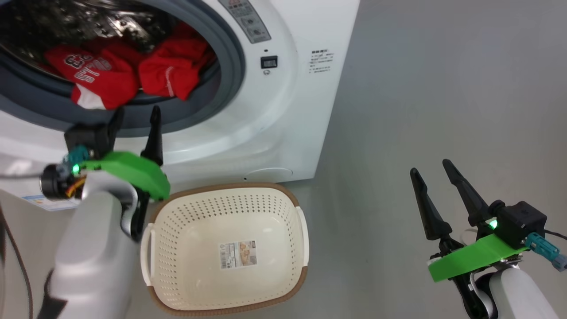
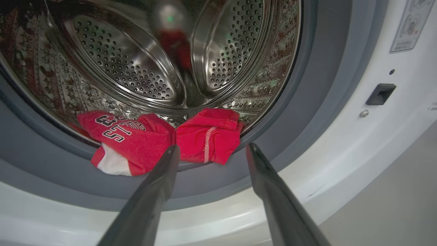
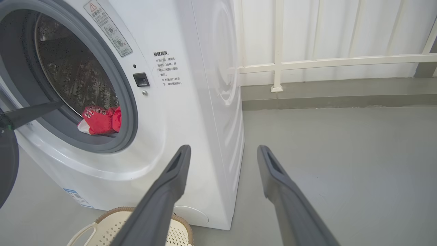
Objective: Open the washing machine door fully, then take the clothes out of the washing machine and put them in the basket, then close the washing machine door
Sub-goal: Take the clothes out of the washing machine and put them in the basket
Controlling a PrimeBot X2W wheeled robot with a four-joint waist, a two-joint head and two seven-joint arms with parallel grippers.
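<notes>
One cream basket (image 1: 221, 187), perforated plastic with a brown woven-look rim, sits empty on the grey floor (image 1: 443, 88) before the washing machine (image 1: 283, 102). At its 11 o'clock in the head view, the left gripper (image 1: 137, 116) holds its two long dark fingers (image 2: 153, 191) parted and empty at the machine's lip. The right gripper (image 1: 429, 167), likewise spread and holding nothing, hangs well off at 3 o'clock, so the left arm is plainly nearer. Just beyond the left tips, at 12 o'clock, the clothes (image 2: 164, 136) spill onto the grey rubber gasket (image 2: 307, 85). They are soft red cloth with white trim, the heap running 9 to 3, crosswise to the fingers. Behind gleams the perforated steel drum (image 2: 119, 61). A short straight reach looks enough.
</notes>
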